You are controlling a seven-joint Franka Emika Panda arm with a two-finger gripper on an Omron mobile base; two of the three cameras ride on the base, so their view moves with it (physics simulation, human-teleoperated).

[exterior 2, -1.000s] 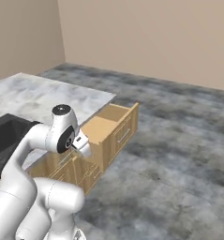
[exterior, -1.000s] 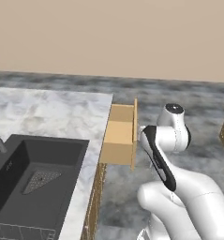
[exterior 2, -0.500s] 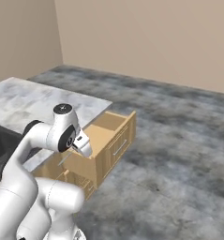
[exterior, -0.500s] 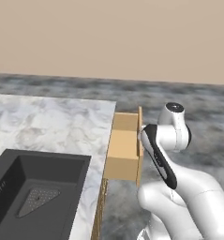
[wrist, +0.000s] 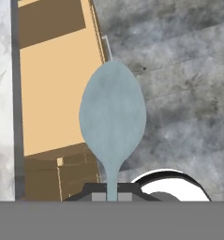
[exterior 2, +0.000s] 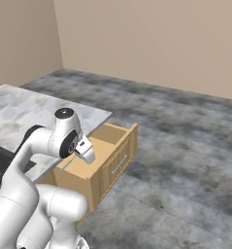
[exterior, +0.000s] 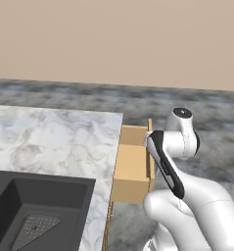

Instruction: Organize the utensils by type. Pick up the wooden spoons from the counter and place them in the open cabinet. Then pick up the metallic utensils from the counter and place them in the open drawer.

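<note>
**Over the open drawer: bluish spoon pinched in the gripper**

Above the drawer's front edge, in the hand view, the gripper is pinching a bluish metal spoon by its thin handle, fingers closed against the stem. The spoon's oval bowl is pointing away from the hand, lying across the drawer's front wall and handle, partly over the tan drawer bottom and partly over the grey floor. No contact between spoon and drawer is showing; spoon is hanging above it.

In the right base view, the drawer is standing pulled out from under the counter, bottom bare where visible. The gripper is sitting over the drawer's near part, with the thin spoon slanting down from it.

In the left base view, the arm's forearm is covering the drawer's right side; counter lying left of it, dark sink at lower left.
</note>
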